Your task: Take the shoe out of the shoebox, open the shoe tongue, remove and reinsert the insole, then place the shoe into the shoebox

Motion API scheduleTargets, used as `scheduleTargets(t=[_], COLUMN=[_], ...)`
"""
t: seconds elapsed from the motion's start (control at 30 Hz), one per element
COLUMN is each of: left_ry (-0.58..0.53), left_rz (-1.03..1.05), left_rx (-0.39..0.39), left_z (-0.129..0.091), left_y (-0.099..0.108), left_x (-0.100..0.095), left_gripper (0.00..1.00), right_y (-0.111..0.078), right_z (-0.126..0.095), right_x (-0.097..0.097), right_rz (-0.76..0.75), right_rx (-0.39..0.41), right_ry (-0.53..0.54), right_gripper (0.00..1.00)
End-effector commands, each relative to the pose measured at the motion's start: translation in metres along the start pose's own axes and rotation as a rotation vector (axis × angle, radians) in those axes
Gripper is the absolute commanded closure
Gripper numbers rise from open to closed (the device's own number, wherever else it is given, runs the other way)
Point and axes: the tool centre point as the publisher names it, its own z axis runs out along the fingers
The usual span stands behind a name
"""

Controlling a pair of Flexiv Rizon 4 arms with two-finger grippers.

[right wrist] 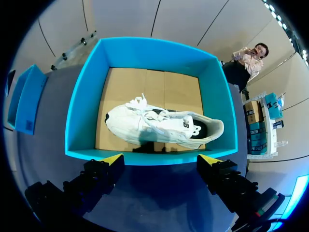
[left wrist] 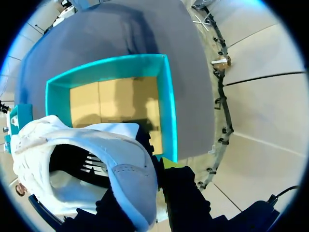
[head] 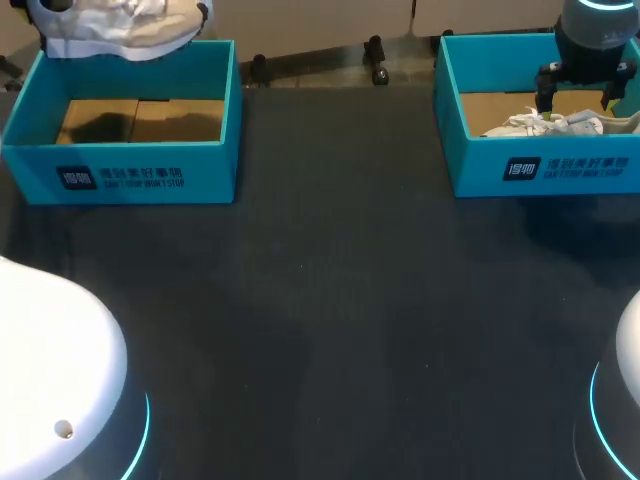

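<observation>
A white shoe [left wrist: 87,159] hangs above the empty left teal shoebox [head: 130,165], held up at the far left of the head view [head: 120,25]. My left gripper [left wrist: 157,168] is shut on its heel wall, with one finger inside the opening and one outside. The box's cardboard floor [left wrist: 113,101] shows bare below it. A second white shoe [right wrist: 159,124] stands upright in the right teal shoebox [right wrist: 145,157]. My right gripper [right wrist: 161,159] hovers open above that box's near wall, touching nothing, and also shows in the head view [head: 578,95].
The two shoeboxes stand at the back left and back right of the dark table [head: 330,300]. My arms' white bases [head: 50,370] fill the near corners.
</observation>
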Motion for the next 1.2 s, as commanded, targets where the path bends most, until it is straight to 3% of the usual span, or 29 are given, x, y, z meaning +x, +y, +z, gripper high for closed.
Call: scheduleTargets(t=[0.03, 0.4, 0.9, 1.2], left_ry=[-0.008, -0.01, 0.027, 0.059], left_rz=[0.007, 0.005, -0.004, 0.019], left_rx=[-0.008, 0.069, 0.094, 0.125], left_z=[-0.017, -0.027, -0.048, -0.06], left_y=[-0.024, -0.066, -0.132, -0.174], left_x=[-0.006, -0.022, -0.044, -0.068], left_gripper=[1.0, 1.0, 1.0, 1.0], right_y=[-0.001, -0.001, -0.001, -0.001], right_z=[0.0, 0.0, 0.0, 0.0], right_x=[0.0, 0.0, 0.0, 0.0], right_rz=[0.001, 0.001, 0.001, 0.001], right_rx=[-0.002, -0.002, -0.002, -0.002], right_ry=[0.0, 0.0, 0.0, 0.0], right_gripper=[0.0, 0.0, 0.0, 0.0])
